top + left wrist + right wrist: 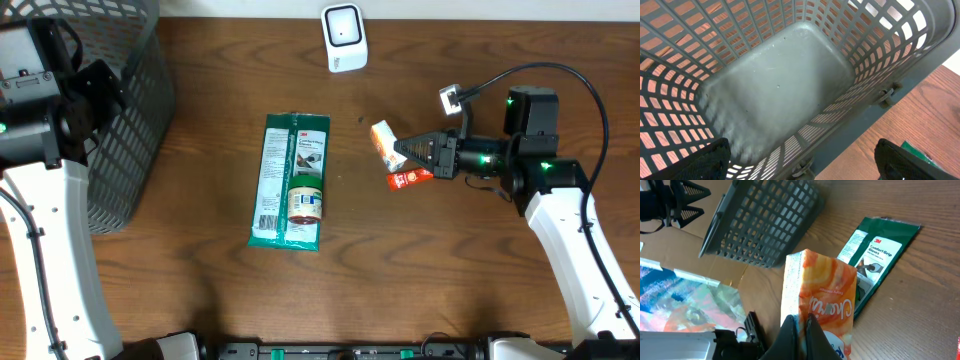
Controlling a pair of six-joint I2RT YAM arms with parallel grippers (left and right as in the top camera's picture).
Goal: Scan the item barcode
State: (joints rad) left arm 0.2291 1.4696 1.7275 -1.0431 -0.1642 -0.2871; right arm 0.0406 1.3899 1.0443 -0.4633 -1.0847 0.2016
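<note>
The item, an orange and white tissue pack (383,142), hangs well above the table right of centre. My right gripper (405,152) is shut on its edge. In the right wrist view the pack (822,300) stands upright, its thin edge pinched at my right gripper (801,327); no barcode shows on the faces I see. The white scanner (343,38) stands at the table's far edge, apart from the pack. In the left wrist view my left gripper (807,160) is open and empty over the grey mesh basket (790,85).
A green 3M glove package (290,180) lies in the middle with a small labelled jar (307,201) on it. A red packet (408,179) lies under my right gripper. The grey basket (125,110) fills the far left corner.
</note>
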